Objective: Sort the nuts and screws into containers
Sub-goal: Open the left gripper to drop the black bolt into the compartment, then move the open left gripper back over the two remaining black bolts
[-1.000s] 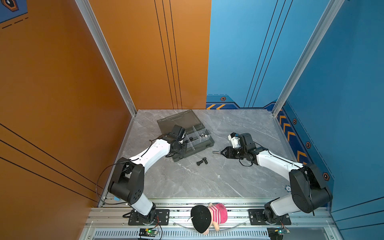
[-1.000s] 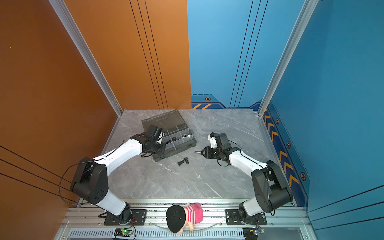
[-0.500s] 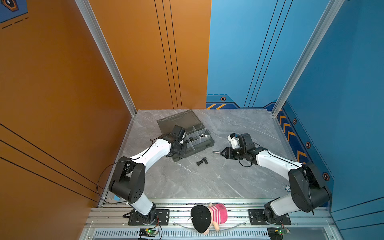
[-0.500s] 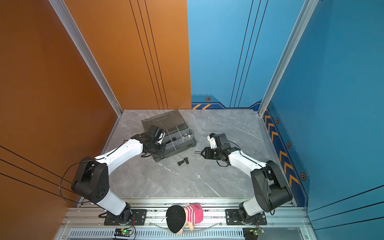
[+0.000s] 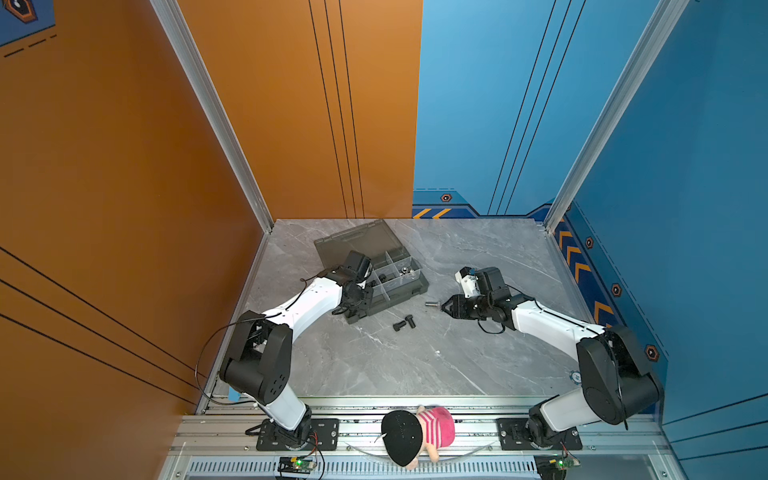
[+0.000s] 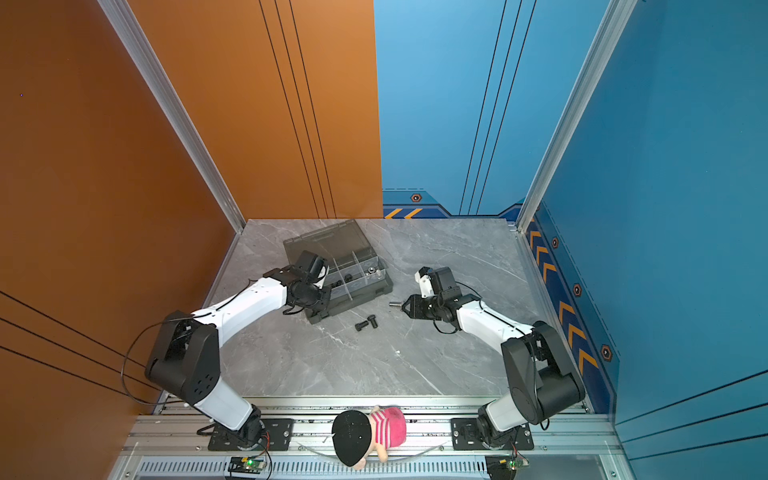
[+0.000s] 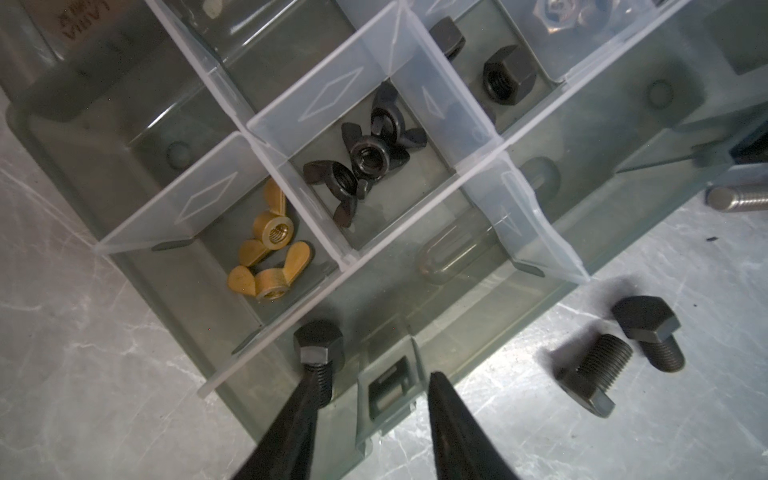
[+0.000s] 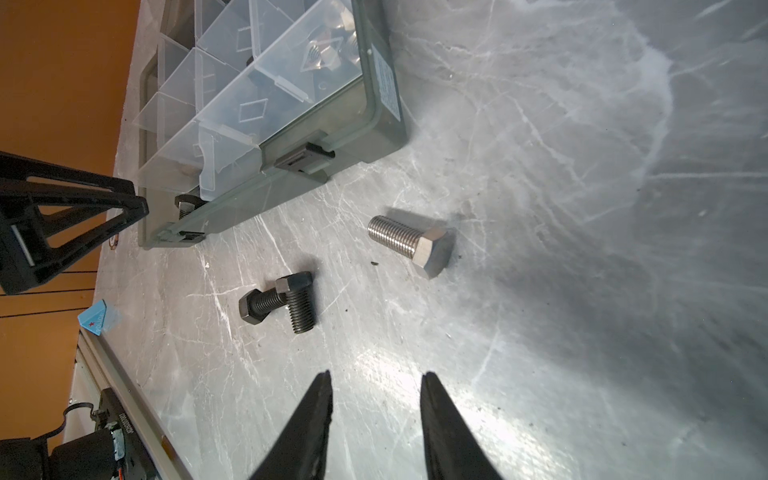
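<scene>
Left gripper (image 7: 374, 376) over front edge of case (image 7: 478, 320). Jaws apart, nothing held. One black bolt (image 7: 319, 347) lies in front cell, right beside one finger. Brass wing nuts (image 7: 270, 249) in own cell. Black wing nuts (image 7: 365, 160) in next cell. Black nuts (image 7: 503, 81) in cell after that. Right gripper (image 8: 376, 395) low over table (image 8: 540, 291). Jaws apart, empty. Silver bolt (image 8: 409, 245) on table just past its tips. Two black bolts (image 8: 297, 309) on table, touching, near case.

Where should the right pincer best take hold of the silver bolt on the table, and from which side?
Probably the threaded shank, from above, jaws across it: the silver bolt lies on its side, apart from the black bolts, its shank slimmer than its head.
</scene>
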`<act>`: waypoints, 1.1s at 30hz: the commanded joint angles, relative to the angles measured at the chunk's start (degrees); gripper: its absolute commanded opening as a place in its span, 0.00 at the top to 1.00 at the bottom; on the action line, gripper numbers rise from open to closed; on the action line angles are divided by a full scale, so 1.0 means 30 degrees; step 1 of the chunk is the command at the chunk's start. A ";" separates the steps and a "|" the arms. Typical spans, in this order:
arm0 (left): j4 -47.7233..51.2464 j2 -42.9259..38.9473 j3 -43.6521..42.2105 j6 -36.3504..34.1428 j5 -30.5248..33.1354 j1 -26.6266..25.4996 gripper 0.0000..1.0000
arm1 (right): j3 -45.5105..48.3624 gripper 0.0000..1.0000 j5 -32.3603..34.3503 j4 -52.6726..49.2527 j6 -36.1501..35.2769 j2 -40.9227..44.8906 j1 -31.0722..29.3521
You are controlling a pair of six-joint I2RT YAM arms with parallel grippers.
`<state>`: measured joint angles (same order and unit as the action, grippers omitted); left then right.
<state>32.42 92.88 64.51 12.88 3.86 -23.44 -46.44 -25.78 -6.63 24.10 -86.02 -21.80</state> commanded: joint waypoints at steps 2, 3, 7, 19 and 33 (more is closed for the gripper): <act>-0.0113 -0.1462 0.0006 0.0100 0.0736 -0.1291 0.45 | -0.0372 0.61 -0.0199 -0.0531 0.0177 -0.0228 -0.0145; -0.0220 -0.1686 -0.0022 0.0071 0.0821 -0.1645 0.44 | -0.0373 0.61 -0.0210 -0.0527 0.0171 -0.0243 -0.0152; -0.1091 -0.2344 -0.0414 -0.0063 0.0946 -0.3351 0.36 | -0.0371 0.62 -0.0254 -0.0565 0.0171 -0.0273 -0.0145; -0.2872 0.0090 -0.1083 -0.0797 -0.1363 -0.5228 0.23 | -0.0135 0.61 -0.0284 -0.0816 0.0083 -0.0115 -0.0145; -0.3412 0.3432 0.0091 -0.0852 -0.1603 -0.5453 0.23 | 0.0215 0.61 -0.0108 -0.0919 0.0085 0.0068 -0.0086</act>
<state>22.46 101.95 63.48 11.31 -0.12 -39.42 -46.44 -25.78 -7.14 24.10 -86.15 -21.85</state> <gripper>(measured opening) 0.771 0.386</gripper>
